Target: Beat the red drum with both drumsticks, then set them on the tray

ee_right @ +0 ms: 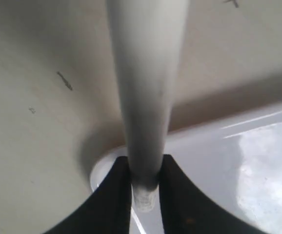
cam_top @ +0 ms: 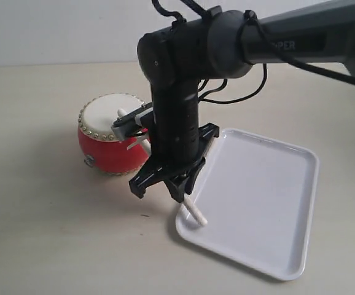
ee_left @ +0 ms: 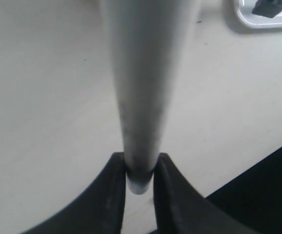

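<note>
R pincer (cam_top: 176,184) is clenching the R drumstick (cam_top: 195,213) and hanging low, w/ the stick's end poking over the left corner of the tray (cam_top: 257,196) — prob. lining up so it lands inside the rim, not on the tabletop (cam_top: 42,233). L pincer (ee_left: 140,168) is gripping the L drumstick (ee_left: 141,83) tight too, holding it over bare tabletop w/ the tray corner off to 1 side. Red drum (cam_top: 107,153) is sitting upright near the tray, partly behind the R arm. A pale stick tip is showing over its head; can't tell whose. My read: beating is done & drop-off is starting — R stick 1st
</note>
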